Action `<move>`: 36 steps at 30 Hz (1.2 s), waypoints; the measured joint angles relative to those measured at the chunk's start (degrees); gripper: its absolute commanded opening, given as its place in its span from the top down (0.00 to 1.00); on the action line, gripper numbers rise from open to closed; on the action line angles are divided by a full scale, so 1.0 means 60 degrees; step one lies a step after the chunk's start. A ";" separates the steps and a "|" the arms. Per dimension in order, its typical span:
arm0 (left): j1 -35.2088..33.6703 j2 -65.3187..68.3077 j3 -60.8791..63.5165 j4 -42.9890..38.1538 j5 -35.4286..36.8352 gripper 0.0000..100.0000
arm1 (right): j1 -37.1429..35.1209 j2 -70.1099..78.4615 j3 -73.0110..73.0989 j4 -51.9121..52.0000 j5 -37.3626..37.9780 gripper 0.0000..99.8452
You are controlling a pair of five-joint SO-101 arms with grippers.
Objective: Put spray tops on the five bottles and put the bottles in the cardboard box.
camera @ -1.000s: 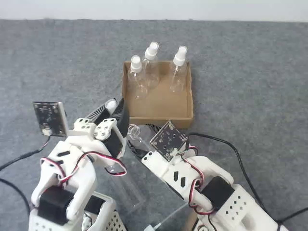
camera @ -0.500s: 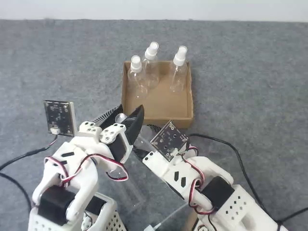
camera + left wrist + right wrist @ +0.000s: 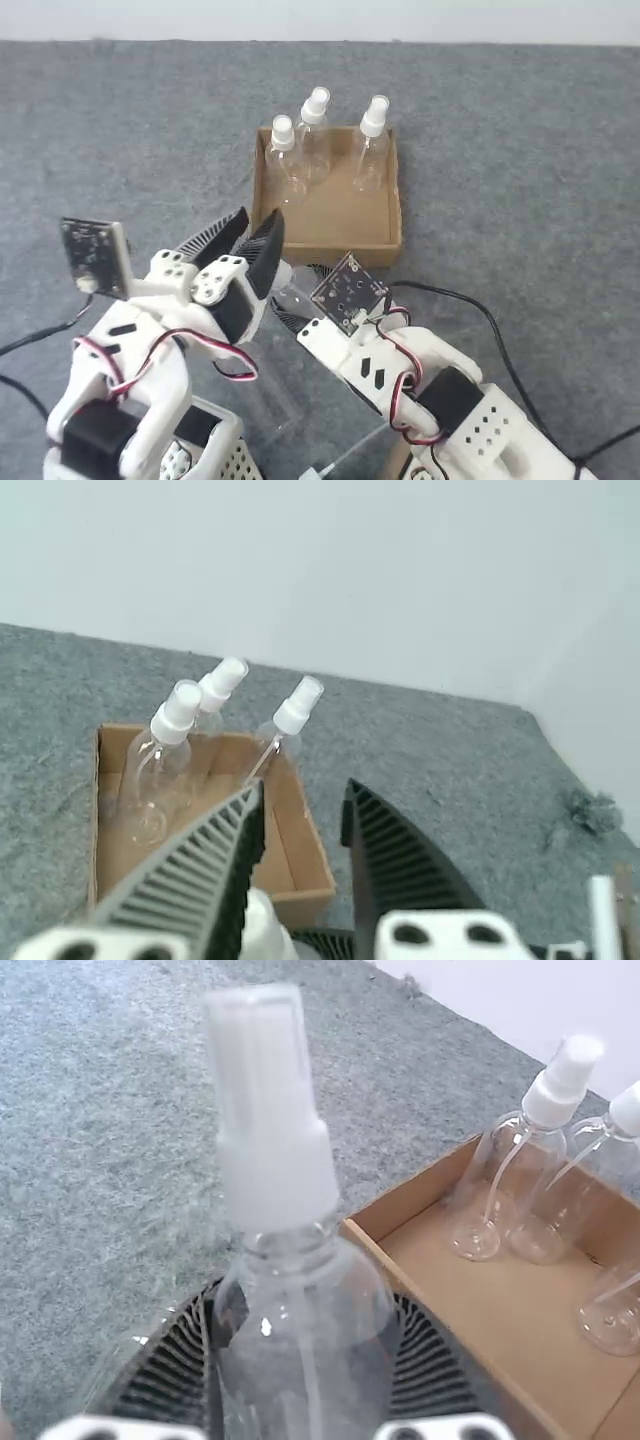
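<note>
Nearest the arms' bases, the right end effector (image 3: pixel 300 1370) is clamped around the belly of a clear plastic bottle (image 3: pixel 305 1305), holding it upright, with a white spray top (image 3: pixel 270 1110) seated on its neck; whether that top is screwed fully home cannot be told. The bottle looks empty, so I judge it light, thin-walled and slick. A hard squeeze would likely dent it, and a loose one would let it twist or slide. The ribbed pads sit low on the wide body, which seems the right place to hold it, leaving the neck free. Just beyond it, the left end effector (image 3: pixel 258 222) hangs with its jaws spread apart and grips nothing. If the top needs turning, the stiff white collar is probably the part to pinch, not the slim nozzle. Farther out, the cardboard box (image 3: pixel 330 215) rests on the grey surface (image 3: pixel 520 150). Three capped bottles (image 3: pixel 313 140) stand along its far wall, tall and narrow-based, so probably easy to knock over.
</note>
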 measured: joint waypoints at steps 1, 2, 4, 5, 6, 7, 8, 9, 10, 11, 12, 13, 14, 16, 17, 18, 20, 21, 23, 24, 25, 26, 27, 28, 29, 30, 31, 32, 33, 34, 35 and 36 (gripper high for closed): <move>0.0000 0.0000 -0.0088 0.0000 0.0015 0.90 | 0.0000 0.0000 0.0000 0.0000 0.0000 0.99; 0.0000 0.0000 -0.0132 0.0000 0.0015 0.90 | 0.0015 0.0000 0.0000 0.0000 0.0000 0.99; 0.0000 0.0000 -0.0176 0.0000 0.0000 0.91 | 0.0234 0.0000 0.0000 0.0000 0.0000 0.99; 0.0000 0.0000 -0.0176 0.0000 0.0000 0.91 | 0.0381 0.0000 0.0000 0.0000 0.0000 0.99; -0.0015 0.0000 -0.0190 0.0000 0.0000 0.91 | 0.0484 0.0000 0.0000 0.0000 0.0000 0.99; -0.0103 0.0000 -0.0205 0.0000 0.0000 0.91 | 0.0542 0.0000 0.0000 0.0000 0.0000 0.99; -0.0278 0.0000 -0.0205 0.0000 -0.0029 0.91 | 0.0601 0.0000 0.0000 0.0000 0.0000 0.99; -0.0469 0.0000 -0.0205 0.0000 -0.0029 0.91 | 0.0615 0.0000 0.0000 0.0000 0.0000 0.99; -0.0674 0.0000 -0.0205 0.0000 0.0000 0.91 | 0.0630 0.0000 0.0000 0.0000 0.0000 0.99; -0.0923 0.0000 -0.0205 -0.0044 -0.0015 0.91 | 0.0630 0.0000 0.0000 0.0000 0.0000 0.99; -0.1201 0.0000 -0.0205 -0.0132 -0.0029 0.91 | 0.0630 0.0000 0.0000 0.0000 0.0000 0.99; -0.1495 0.0000 -0.0205 -0.0234 0.0000 0.91 | 0.0630 0.0000 0.0000 0.0000 0.0000 0.99; -0.1744 0.0000 -0.0161 -0.0366 0.0000 0.91 | 0.0630 0.0000 0.0000 0.0000 0.0000 0.99; -0.2022 0.0000 0.0132 -0.0689 0.0000 0.91 | 0.0630 0.0000 0.0000 0.0000 0.0000 0.99; -0.2095 0.0000 0.0352 -0.0835 0.0000 0.91 | 0.0630 0.0000 0.0000 0.0000 0.0000 0.99; -0.2154 0.0000 0.0586 -0.0967 -0.0015 0.91 | 0.0630 0.0000 0.0000 0.0000 0.0000 0.99; -0.2242 0.0000 0.1011 -0.1245 -0.0015 0.91 | 0.0630 0.0000 0.0000 0.0000 0.0000 0.99; -0.2271 0.0000 0.1187 -0.1392 -0.0015 0.91 | 0.0630 0.0000 0.0000 0.0000 0.0000 0.99; -0.2271 0.0000 0.1568 -0.1714 -0.0015 0.91 | 0.0630 -0.0132 0.0000 0.0000 0.0000 0.99; -0.2271 0.0000 0.1773 -0.1875 -0.0015 0.91 | 0.0630 -0.0308 0.0000 0.0000 0.0000 0.99; -0.2271 0.0000 0.1993 -0.2037 -0.0015 0.91 | 0.0630 -0.0527 0.0000 0.0000 0.0000 0.99; -0.2271 0.0000 0.2242 -0.2198 -0.0015 0.91 | 0.0615 -0.0762 0.0000 0.0000 0.0000 0.99; -0.2271 0.0000 0.2462 -0.2359 -0.0015 0.91 | 0.0615 -0.1011 0.0044 0.0000 0.0000 0.99; -0.2271 0.0029 0.2681 -0.2549 -0.0015 0.91 | 0.0630 -0.1304 0.0176 0.0000 0.0000 0.99; -0.2271 0.0073 0.2857 -0.2696 -0.0015 0.91 | 0.0630 -0.1568 0.0352 0.0000 0.0000 0.99; -0.2271 0.0103 0.2974 -0.2813 -0.0015 0.91 | 0.0630 -0.1802 0.0542 0.0000 0.0000 0.99; -0.2271 0.0103 0.3062 -0.2901 -0.0015 0.91 | 0.0630 -0.2037 0.0718 0.0000 0.0000 0.99; -0.2271 0.0073 0.3106 -0.2930 -0.0015 0.91 | 0.0630 -0.2242 0.0806 0.0000 0.0000 0.99; -0.2168 0.0073 0.3121 -0.2930 -0.0015 0.91 | 0.0630 -0.2432 0.0864 0.0000 0.0000 0.99; -0.2037 0.0073 0.3136 -0.2930 -0.0015 0.91 | 0.0630 -0.2608 0.0938 0.0000 0.0000 0.99; -0.1846 0.0073 0.3136 -0.2930 -0.0015 0.91 | 0.0630 -0.2755 0.1040 0.0000 0.0000 0.99; -0.1597 0.0073 0.3136 -0.2872 -0.0029 0.91 | 0.0615 -0.2857 0.1099 0.0000 0.0000 0.99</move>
